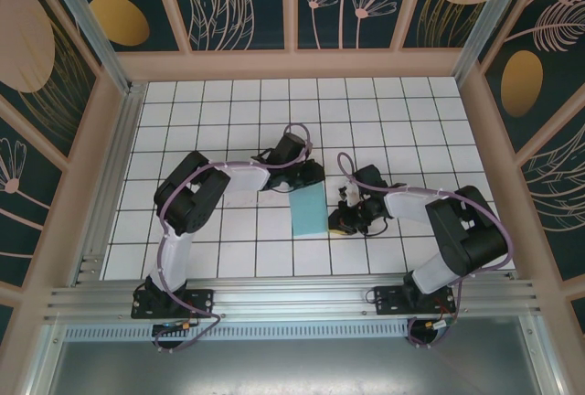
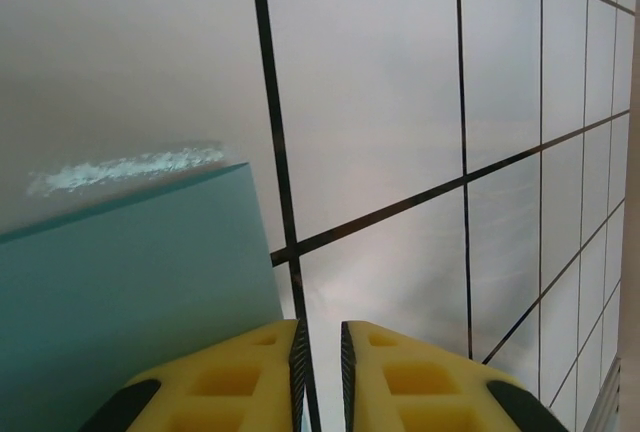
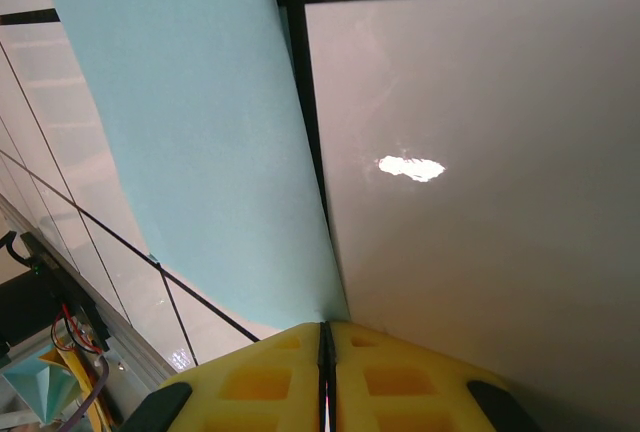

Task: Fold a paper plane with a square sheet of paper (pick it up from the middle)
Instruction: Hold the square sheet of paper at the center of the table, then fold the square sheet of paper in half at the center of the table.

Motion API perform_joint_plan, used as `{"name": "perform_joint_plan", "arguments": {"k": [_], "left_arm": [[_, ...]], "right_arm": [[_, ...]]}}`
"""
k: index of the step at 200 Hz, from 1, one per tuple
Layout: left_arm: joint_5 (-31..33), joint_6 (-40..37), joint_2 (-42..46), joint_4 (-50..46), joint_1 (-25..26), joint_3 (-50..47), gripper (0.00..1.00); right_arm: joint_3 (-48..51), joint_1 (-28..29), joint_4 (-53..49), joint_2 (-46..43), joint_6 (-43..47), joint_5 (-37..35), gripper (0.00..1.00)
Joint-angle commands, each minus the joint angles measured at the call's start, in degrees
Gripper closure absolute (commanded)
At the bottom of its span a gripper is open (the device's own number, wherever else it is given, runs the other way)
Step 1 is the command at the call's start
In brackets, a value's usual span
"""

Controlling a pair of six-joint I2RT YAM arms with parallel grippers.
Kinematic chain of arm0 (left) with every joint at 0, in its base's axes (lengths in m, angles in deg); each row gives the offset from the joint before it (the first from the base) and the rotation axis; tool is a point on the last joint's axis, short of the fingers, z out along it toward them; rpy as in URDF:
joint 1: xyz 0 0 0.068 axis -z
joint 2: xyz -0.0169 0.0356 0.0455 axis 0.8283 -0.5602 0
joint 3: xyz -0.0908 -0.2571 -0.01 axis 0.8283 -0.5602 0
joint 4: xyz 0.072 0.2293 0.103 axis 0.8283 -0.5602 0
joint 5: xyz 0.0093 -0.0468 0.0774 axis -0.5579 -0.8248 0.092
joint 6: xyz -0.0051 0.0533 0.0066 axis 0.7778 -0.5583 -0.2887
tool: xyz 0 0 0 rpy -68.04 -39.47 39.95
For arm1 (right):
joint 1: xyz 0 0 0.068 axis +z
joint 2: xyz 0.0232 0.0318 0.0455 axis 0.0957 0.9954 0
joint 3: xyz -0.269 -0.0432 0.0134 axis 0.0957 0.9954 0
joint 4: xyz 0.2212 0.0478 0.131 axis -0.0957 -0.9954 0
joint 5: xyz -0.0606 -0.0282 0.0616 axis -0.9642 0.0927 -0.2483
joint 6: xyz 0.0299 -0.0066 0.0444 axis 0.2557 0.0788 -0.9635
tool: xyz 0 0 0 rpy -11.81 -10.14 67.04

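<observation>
Blk & white left arm (image 1: 183, 203), right arm (image 1: 466, 230), lilac cables (image 1: 162, 235), yellow jaws

A robot test cell in a lab. Two robot arms, the left arm (image 1: 183, 203) and the right arm (image 1: 462, 226), are bolted to an aluminium rail (image 1: 292, 299) along the near edge of a white, black-gridded tabletop (image 1: 228, 112). Wood-framed wall panels (image 1: 242, 2) printed with leaves and flowers box it in, with bare metal posts (image 1: 87, 20) at the corners and loose cables (image 1: 187, 326) at the bases.
</observation>
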Motion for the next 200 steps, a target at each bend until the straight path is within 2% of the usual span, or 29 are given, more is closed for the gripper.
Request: {"name": "perform_joint_plan", "arguments": {"k": [1, 59, 113, 157, 200], "left_arm": [[1.43, -0.23, -2.49, -1.74, 0.14, 2.71, 0.81], [8.79, -2.74, -5.52, -9.42, 0.11, 6.43, 0.84], [7.72, -2.48, -6.16, -8.79, 0.11, 4.69, 0.86], [7.63, -2.09, -6.16, -8.75, 0.10, 4.08, 0.86], [7.62, -1.65, -6.37, -8.70, 0.11, 3.88, 0.87]], "right_arm": [[0.23, 0.26, -2.48, 1.37, 0.39, -3.78, 0.87], [0.10, 0.22, -3.24, 0.53, 0.86, -4.09, 0.87], [-6.37, -0.26, 3.04, -5.41, -2.11, -0.53, 0.84], [-12.93, -1.70, 4.39, 2.93, -3.38, -5.19, 0.89], [-17.31, -1.64, 5.71, 8.93, -2.79, -6.74, 0.94]]}}
